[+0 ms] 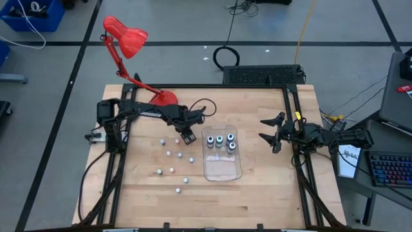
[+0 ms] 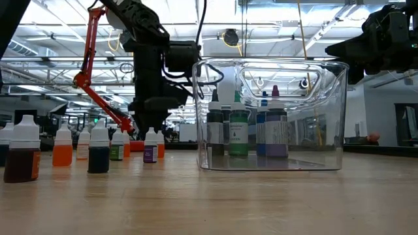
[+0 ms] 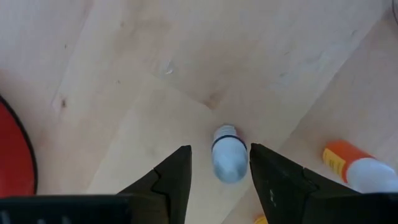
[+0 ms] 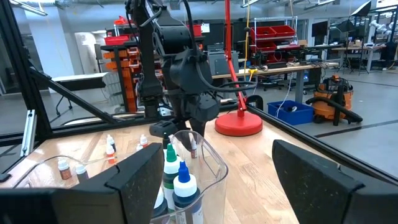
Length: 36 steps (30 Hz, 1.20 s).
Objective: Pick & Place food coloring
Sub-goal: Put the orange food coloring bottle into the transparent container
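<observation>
Several small food coloring bottles stand on their bases on the wooden table, left of the clear tray. Several larger bottles stand upright inside the tray. My left gripper points straight down over one small white-capped bottle, which stands on the table with purple liquid in it. The fingers are open on either side of its cap, and a gap shows on one side. My right gripper waits open and level near the table's right edge.
A red desk lamp has its base on the table just beyond the left arm. An orange-labelled bottle stands close beside the left gripper. Bare wood lies along the near edge and right of the tray.
</observation>
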Available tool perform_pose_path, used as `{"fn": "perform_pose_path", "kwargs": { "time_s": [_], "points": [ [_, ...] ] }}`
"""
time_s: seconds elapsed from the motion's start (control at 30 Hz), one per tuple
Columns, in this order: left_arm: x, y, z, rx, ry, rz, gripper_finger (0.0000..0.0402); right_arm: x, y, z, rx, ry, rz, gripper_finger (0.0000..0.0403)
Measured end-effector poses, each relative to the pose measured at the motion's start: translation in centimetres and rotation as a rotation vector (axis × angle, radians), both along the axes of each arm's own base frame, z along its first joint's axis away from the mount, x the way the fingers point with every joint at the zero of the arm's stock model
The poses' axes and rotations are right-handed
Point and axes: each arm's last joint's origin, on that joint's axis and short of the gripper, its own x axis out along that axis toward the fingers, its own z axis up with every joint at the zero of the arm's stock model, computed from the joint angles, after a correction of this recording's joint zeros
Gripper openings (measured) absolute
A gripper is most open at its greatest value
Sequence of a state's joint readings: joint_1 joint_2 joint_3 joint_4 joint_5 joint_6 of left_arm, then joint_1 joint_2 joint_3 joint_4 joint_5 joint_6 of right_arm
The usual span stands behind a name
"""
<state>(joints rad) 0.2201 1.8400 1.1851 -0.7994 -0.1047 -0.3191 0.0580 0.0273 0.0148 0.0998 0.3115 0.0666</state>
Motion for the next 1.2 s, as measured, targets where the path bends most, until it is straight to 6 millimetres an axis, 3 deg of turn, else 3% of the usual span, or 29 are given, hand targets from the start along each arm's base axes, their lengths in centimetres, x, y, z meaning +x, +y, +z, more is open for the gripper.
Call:
{"fn": "perform_pose_path", "kwargs": {
  "time_s": [1.2],
  "points": [
    [-0.10, 0.15, -0.02, 0.000, 0.009, -0.019, 0.0152, 0.00, 0.00, 0.00, 0.000, 0.000, 0.000, 0.0288]
  ]
}}
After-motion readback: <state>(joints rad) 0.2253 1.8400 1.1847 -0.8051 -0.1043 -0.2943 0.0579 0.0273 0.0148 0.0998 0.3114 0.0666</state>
